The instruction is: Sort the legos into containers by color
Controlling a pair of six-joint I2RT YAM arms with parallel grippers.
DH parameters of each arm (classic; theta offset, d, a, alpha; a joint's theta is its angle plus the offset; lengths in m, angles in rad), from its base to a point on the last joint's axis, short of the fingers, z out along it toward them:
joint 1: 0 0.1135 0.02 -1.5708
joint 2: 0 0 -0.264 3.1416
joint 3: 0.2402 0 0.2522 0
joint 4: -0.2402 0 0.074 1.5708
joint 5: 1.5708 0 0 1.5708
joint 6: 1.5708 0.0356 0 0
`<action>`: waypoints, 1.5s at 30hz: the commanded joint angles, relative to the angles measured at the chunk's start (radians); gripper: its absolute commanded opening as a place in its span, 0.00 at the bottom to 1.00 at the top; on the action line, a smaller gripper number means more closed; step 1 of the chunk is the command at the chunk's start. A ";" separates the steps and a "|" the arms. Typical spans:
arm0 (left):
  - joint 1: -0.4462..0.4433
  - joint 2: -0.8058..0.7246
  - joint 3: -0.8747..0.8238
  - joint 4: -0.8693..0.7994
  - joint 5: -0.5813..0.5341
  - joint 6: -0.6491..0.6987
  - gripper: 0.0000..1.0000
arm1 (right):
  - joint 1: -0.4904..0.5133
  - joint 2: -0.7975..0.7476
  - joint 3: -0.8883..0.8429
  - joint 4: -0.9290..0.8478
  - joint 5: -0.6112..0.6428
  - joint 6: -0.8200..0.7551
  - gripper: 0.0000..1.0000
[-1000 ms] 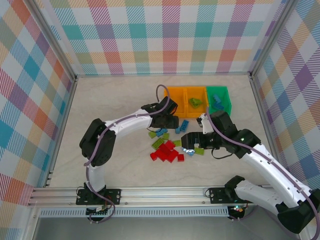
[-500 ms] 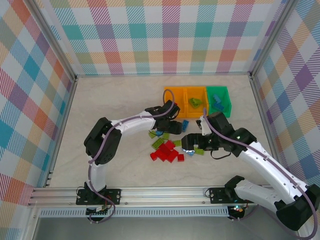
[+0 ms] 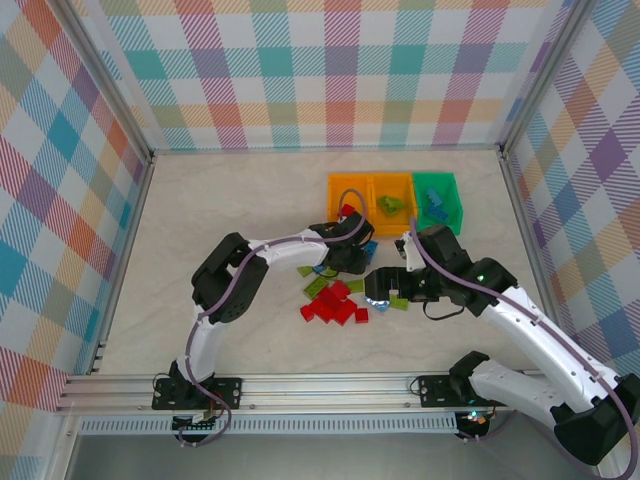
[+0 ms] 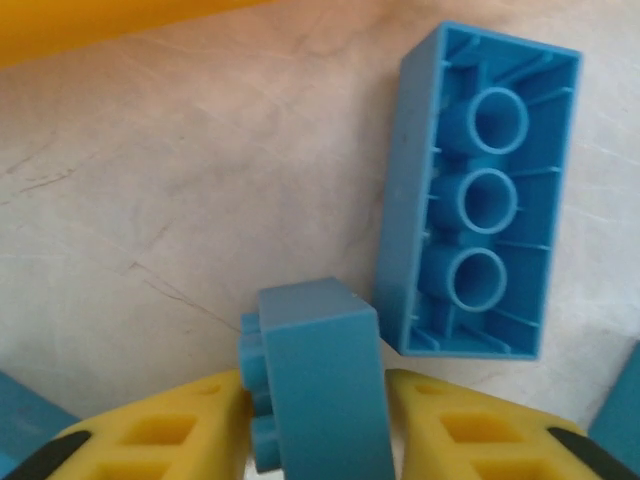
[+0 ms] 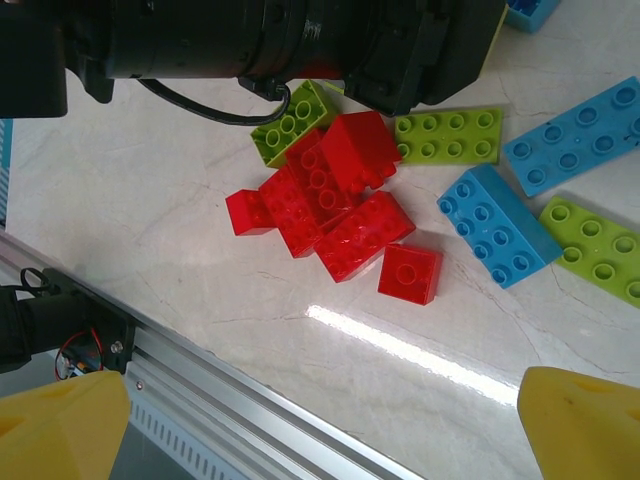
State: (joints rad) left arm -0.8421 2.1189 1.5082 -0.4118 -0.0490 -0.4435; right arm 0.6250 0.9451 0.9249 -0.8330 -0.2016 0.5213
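One blue lego sits clamped in the left pincer; the right pincer gapes wide over red legos

I see marbled bench | far side: two orange bins, green bin, in a row | centre: red legos clustered, green legos and blue legos scattered

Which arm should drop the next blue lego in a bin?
Left. Its yellow fingers sit tight on both sides of a small blue brick, so it looks gripped. The right arm's jaws hang wide open above the red bricks, holding nothing. The green bin already has blue ones.
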 commanded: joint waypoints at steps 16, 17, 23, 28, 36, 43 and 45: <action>-0.051 -0.185 0.080 0.101 0.034 0.119 0.18 | 0.003 -0.261 -0.010 -0.036 0.341 0.096 1.00; -0.051 -0.158 0.124 0.109 0.030 0.123 0.18 | 0.002 -0.288 -0.019 -0.028 0.369 0.105 1.00; -0.051 0.126 0.500 0.190 0.043 0.193 0.18 | 0.002 -0.364 -0.039 -0.021 0.426 0.138 1.00; -0.048 0.409 0.950 0.085 0.057 0.272 0.19 | 0.002 -0.368 -0.061 -0.039 0.386 0.163 1.00; -0.037 0.629 1.193 0.207 0.066 0.279 0.27 | 0.003 -0.392 -0.077 -0.057 0.373 0.185 1.00; -0.037 0.623 1.193 0.232 0.043 0.250 0.44 | 0.002 -0.397 -0.074 -0.081 0.373 0.192 1.00; -0.037 0.603 1.193 0.210 0.054 0.232 0.45 | 0.002 -0.401 -0.078 -0.085 0.378 0.194 1.00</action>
State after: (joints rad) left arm -0.8822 2.7667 2.6568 -0.2310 -0.0006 -0.1932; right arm 0.6250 0.5587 0.8539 -0.8989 0.1791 0.6994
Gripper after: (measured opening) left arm 0.444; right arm 0.997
